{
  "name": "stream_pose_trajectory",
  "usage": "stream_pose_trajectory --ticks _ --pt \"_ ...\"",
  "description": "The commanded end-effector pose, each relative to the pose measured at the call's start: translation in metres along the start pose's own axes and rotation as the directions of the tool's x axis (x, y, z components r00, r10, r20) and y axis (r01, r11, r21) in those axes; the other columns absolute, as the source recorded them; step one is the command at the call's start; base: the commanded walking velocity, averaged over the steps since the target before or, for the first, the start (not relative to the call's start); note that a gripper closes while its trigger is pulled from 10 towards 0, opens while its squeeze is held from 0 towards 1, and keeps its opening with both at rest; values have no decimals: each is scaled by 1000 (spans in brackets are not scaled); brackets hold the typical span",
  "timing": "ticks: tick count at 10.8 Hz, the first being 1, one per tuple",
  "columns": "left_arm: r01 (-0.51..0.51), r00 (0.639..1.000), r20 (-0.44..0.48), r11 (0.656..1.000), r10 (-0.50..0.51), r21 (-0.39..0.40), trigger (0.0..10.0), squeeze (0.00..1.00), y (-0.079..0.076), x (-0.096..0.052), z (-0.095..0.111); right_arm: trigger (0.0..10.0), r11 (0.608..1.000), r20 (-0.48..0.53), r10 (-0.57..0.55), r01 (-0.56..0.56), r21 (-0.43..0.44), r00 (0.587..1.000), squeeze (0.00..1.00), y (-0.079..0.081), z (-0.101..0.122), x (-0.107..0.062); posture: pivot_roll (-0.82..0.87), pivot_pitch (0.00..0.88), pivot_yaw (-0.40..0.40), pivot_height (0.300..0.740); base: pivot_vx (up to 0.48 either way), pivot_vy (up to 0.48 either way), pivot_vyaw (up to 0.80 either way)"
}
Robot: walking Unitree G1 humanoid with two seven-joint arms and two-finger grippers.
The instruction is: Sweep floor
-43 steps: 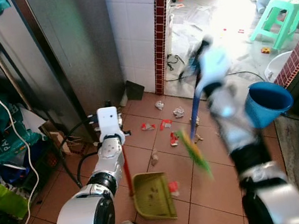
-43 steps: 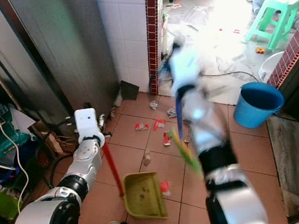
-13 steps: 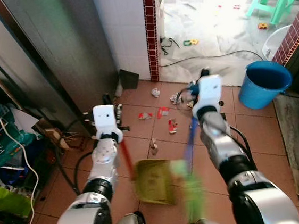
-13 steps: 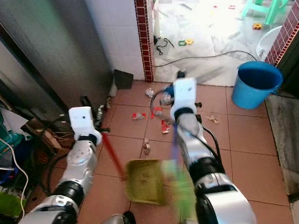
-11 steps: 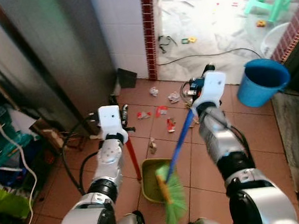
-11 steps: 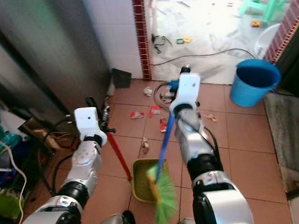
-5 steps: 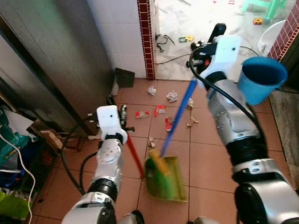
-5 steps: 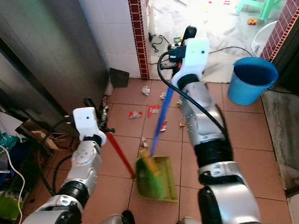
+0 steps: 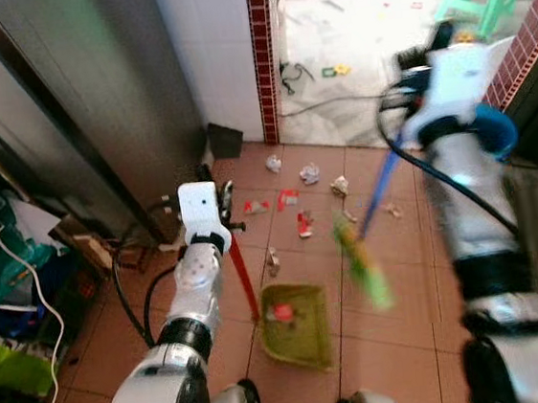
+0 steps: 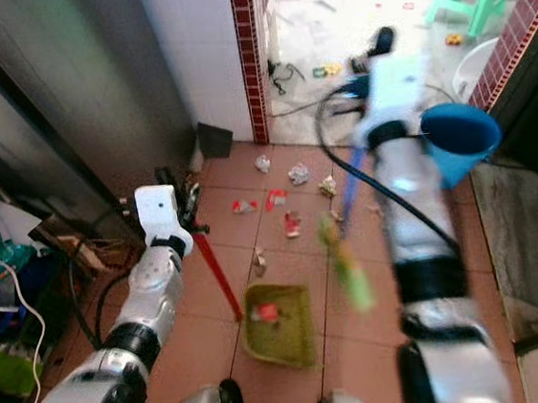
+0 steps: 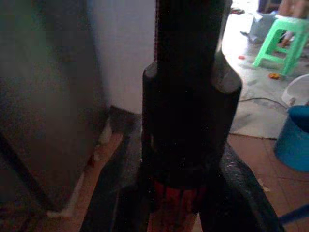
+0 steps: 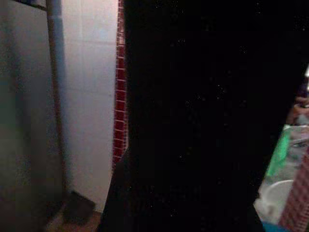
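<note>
My left gripper is clamped on the dustpan handle; I'd keep it planted. My right gripper grips the broom: drop it past the scraps at twelve o'clock, drag toward six.

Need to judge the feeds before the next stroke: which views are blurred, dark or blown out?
Eye views: right arm and green broom motion-smeared, dustpan sharp, doorway floor beyond blown out by glare. Left wrist view: soft, dim, red handle discernible. Right wrist view: mostly black, tiled wall dimly lit.

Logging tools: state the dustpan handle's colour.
Red; the dustpan handle shows best in the right eye view.
</note>
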State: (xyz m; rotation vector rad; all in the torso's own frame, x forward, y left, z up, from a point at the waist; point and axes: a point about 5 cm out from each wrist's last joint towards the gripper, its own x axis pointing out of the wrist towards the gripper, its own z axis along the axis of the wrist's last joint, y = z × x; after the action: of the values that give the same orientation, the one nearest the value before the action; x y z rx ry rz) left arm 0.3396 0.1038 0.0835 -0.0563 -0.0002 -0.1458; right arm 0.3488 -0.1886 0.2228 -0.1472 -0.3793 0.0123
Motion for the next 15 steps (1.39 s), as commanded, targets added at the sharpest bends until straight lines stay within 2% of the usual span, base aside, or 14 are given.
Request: stream_pose_trajectory --ticks 1,2,3,4,5,6,7,8,10,11,15 --pt "20 998 67 1000 -19 -5 10000 0 3 3 15 10000 999 8 -12 12 -31 1000 0 -3 1 -4 -106 35 73 740 0 0 0" --pt "59 990 128 998 -55 -29 10000 0 4 -4 27 10000 998 -119 -42 37 -45 992 0 -3 -27 -25 -108 22 67 740 0 0 0" --pt "64 987 152 997 -58 -38 10000 0 6 -10 33 10000 995 -202 -96 87 -54 975 0 -2 -46 -40 -103 14 61 740 0 0 0" --pt "58 984 171 997 -48 -54 10000 0 11 -21 38 10000 983 -311 -184 167 -82 932 0 1 -67 -54 -97 4 56 740 0 0 0" --pt "46 985 171 998 -37 -50 10000 0 14 -29 39 10000 988 -335 -156 149 -46 929 0 8 -74 -61 -95 0 55 740 0 0 0" --pt "38 985 170 998 -29 -48 10000 0 17 -36 39 10000 993 -326 -113 122 5 939 0 14 -74 -64 -94 0 54 740 0 0 0" --pt "33 988 152 998 -25 -51 10000 0 21 -48 36 10000 994 -327 -101 105 -3 940 0 18 -73 -62 -93 0 52 740 0 0 0" --pt "20 992 125 998 -12 -62 10000 0 24 -52 35 10000 993 -298 -115 105 -50 948 0 18 -68 -60 -97 0 52 740 0 0 0" --pt "37 994 108 997 -30 -67 10000 0 23 -63 39 10000 991 -283 -122 133 19 951 0 18 -63 -56 -88 0 38 740 0 0 0" --pt "22 996 90 996 -14 -91 10000 0 24 -64 39 10000 989 -310 -136 149 17 941 0 18 -68 -57 -83 0 32 740 0 0 -800" --pt "55 997 65 994 -48 -99 10000 0 20 -63 42 10000 987 -312 -152 161 0 938 0 16 -69 -58 -96 0 47 740 0 0 -800"
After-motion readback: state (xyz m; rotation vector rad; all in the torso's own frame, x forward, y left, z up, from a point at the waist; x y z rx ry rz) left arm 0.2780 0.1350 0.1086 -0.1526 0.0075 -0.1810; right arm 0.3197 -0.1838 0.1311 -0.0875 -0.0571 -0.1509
